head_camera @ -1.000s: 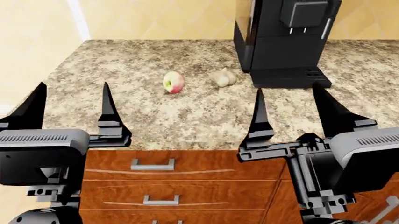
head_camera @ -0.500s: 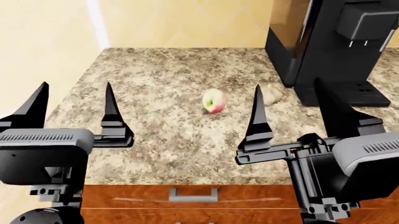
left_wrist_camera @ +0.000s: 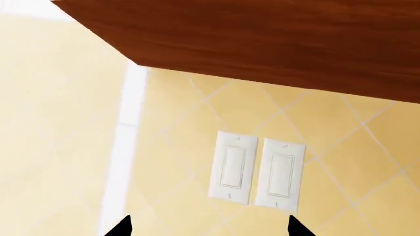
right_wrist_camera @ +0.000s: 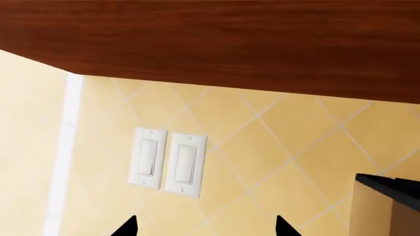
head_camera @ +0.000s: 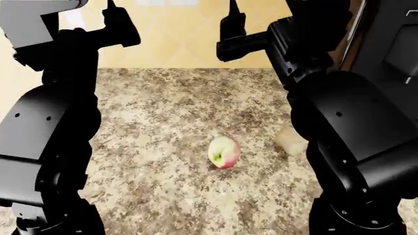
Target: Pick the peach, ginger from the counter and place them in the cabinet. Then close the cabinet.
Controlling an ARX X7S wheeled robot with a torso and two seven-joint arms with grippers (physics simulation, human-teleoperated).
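The peach (head_camera: 223, 152), pinkish-red with a pale green patch, lies on the speckled counter (head_camera: 163, 112) in the head view. The beige ginger (head_camera: 289, 140) lies just right of it, half hidden behind my right arm (head_camera: 346, 112). Both arms are raised high above the counter. My left gripper (left_wrist_camera: 210, 228) is open and empty, facing the yellow tiled wall. My right gripper (right_wrist_camera: 206, 228) is also open and empty, facing the same wall. The dark wood cabinet (left_wrist_camera: 262, 44) hangs above both grippers and also shows in the right wrist view (right_wrist_camera: 210, 39). I cannot tell whether its door is open.
A black coffee machine (head_camera: 392, 44) stands at the counter's back right, close to my right arm; its corner shows in the right wrist view (right_wrist_camera: 387, 206). Two white light switches (left_wrist_camera: 256, 169) sit on the wall below the cabinet. My left arm (head_camera: 52, 127) covers the counter's left side.
Both arms have risen from the counter's front edge to the wall under the cabinet. The view has moved forward and looks down more steeply; drawers are out of sight.
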